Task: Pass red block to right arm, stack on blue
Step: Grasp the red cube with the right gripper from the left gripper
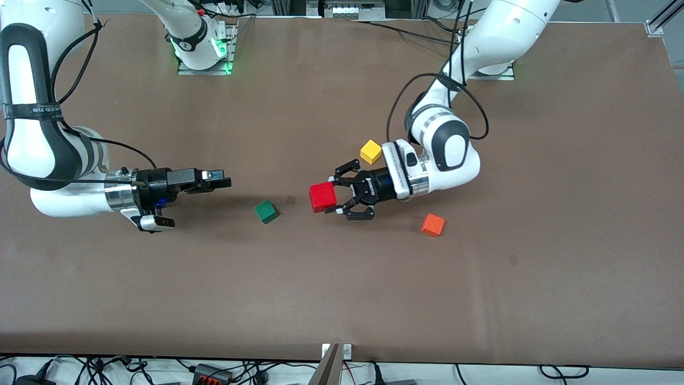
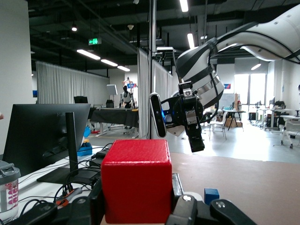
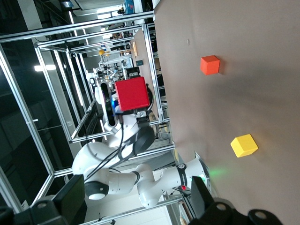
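With its jaws clamped on the red block [image 1: 323, 197], the left gripper [image 1: 342, 195] holds it raised over the surface [image 1: 342, 289] toward the right gripper [image 1: 216, 182], whose jaws look wide open and empty, so handover and stacking on the blue cube [image 2: 211, 195] remain.

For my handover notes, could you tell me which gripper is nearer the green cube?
Left. The left gripper, holding the red block, is beside the green cube; the right gripper is slightly farther off.

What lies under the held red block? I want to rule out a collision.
Only bare table shows beneath the red block, held aloft in the left gripper. The spot directly underneath is clear.
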`<state>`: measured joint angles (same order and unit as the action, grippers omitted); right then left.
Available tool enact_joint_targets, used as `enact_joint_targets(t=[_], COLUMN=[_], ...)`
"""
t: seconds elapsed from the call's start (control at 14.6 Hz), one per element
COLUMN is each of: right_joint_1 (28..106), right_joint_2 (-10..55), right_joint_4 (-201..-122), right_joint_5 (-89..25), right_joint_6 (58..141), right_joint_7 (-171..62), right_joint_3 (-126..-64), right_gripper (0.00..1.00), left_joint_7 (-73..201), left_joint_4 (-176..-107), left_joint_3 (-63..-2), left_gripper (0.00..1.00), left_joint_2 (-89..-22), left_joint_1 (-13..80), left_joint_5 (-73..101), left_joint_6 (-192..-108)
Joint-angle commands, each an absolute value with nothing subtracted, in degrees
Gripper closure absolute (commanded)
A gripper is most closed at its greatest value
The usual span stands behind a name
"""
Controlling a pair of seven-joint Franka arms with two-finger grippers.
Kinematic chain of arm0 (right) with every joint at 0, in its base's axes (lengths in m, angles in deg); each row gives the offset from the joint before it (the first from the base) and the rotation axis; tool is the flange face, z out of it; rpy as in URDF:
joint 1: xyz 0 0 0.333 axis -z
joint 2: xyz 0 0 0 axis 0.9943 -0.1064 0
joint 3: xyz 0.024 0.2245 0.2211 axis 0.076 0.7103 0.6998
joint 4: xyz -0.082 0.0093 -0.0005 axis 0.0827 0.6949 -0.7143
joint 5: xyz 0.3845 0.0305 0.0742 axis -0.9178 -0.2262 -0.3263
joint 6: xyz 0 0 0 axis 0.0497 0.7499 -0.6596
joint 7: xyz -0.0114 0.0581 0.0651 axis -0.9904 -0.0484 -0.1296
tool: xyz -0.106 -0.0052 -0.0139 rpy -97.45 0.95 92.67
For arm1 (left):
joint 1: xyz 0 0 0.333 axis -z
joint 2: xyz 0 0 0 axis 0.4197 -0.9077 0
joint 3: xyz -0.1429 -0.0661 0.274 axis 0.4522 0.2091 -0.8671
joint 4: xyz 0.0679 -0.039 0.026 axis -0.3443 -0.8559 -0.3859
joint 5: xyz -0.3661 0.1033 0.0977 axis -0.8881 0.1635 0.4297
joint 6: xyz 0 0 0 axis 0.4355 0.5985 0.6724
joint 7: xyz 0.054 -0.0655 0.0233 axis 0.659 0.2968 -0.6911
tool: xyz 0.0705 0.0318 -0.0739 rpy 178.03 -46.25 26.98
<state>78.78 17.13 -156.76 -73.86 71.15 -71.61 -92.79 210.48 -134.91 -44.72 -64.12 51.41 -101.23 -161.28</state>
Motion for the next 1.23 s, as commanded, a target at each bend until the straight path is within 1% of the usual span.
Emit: enact_joint_targets(t=[0.0, 0.2, 0.48, 0.68, 0.75, 0.82, 1.16], right_joint_1=[74.8, 72.4, 71.6, 71.0, 70.9, 70.9, 70.9], right_joint_2=[18.2, 18.1, 17.6, 14.5, 13.9, 13.4, 12.1], right_joint_4=[-156.6, -156.6, -156.5, -152.6, -151.9, -151.6, -151.7], right_joint_5=[-74.2, -77.6, -78.7, -78.6, -78.7, -78.8, -79.8], right_joint_6=[75.3, 77.5, 77.9, 77.4, 77.4, 77.3, 76.9], right_joint_7=[-70.0, -69.9, -70.0, -70.3, -70.3, -70.3, -70.6], right_joint_3=[-92.8, -92.7, -92.6, -92.6, -92.6, -92.6, -92.4], right_gripper=[0.00, 0.00, 0.00, 0.00, 0.00, 0.00, 0.00], left_joint_7=[211.4, 210.5, 202.9, 200.9, 200.8, 200.4, 200.4], left_joint_4=[-131.3, -130.3, -131.5, -132.0, -132.1, -132.1, -132.1], left_joint_3=[-45.1, -45.0, -45.1, -44.8, -43.4, -42.5, -42.1], left_gripper=[0.99, 1.00, 1.00, 1.00, 1.00, 1.00, 1.00], left_joint_2=[-64.1, -64.2, -63.9, -63.5, -63.5, -63.5, -63.5], left_joint_1=[54.5, 56.2, 58.3, 58.5, 58.3, 58.1, 59.0], left_joint_5=[-101.6, -101.8, -101.7, -101.5, -101.5, -101.5, -101.6], left_joint_6=[-169.2, -172.0, -172.2, -171.9, -171.9, -171.9, -172.1])
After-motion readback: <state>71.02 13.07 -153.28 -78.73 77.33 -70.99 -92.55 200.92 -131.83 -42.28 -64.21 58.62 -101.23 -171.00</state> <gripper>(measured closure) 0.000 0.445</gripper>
